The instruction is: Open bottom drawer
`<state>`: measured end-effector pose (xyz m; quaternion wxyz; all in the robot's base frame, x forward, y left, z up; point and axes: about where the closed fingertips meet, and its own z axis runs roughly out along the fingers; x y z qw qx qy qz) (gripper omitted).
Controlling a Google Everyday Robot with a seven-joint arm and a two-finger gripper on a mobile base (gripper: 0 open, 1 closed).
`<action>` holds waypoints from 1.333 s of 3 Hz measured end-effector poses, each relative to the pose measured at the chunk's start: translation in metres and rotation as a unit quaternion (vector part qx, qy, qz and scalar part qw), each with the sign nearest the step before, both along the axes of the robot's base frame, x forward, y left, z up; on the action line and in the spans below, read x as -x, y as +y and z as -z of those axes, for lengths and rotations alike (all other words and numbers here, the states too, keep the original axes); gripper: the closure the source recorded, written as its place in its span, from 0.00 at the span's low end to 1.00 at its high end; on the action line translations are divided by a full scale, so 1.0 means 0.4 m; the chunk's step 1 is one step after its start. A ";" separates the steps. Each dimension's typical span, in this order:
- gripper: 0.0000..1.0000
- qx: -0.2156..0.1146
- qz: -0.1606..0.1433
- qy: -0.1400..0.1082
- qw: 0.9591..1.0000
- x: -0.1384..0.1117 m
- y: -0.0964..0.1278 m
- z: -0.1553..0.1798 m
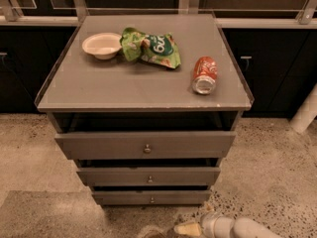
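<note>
A grey cabinet has three stacked drawer fronts, each with a small round metal knob. The bottom drawer [151,198] is the smallest-looking front, lowest near the floor, with its knob at the centre. The middle drawer [148,176] and the top drawer [145,145] sit above it. My gripper [184,229] is at the bottom edge of the view, low over the floor, just below and right of the bottom drawer, pointing left. It does not touch the drawer. My white arm [247,228] runs off to the lower right.
On the cabinet top [124,83] lie a white bowl [102,45], a green snack bag [151,47] and a red soda can [204,75] on its side. Dark cupboards stand behind. A white post [306,111] stands at the right. The floor is speckled stone.
</note>
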<state>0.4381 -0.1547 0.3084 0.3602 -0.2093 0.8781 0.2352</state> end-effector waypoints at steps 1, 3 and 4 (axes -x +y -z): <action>0.00 0.006 -0.040 -0.022 0.999 -0.065 -0.084 0.042; 0.00 0.004 -0.048 -0.032 0.998 -0.123 -0.105 0.053; 0.00 -0.012 -0.050 -0.023 0.998 -0.128 -0.068 0.122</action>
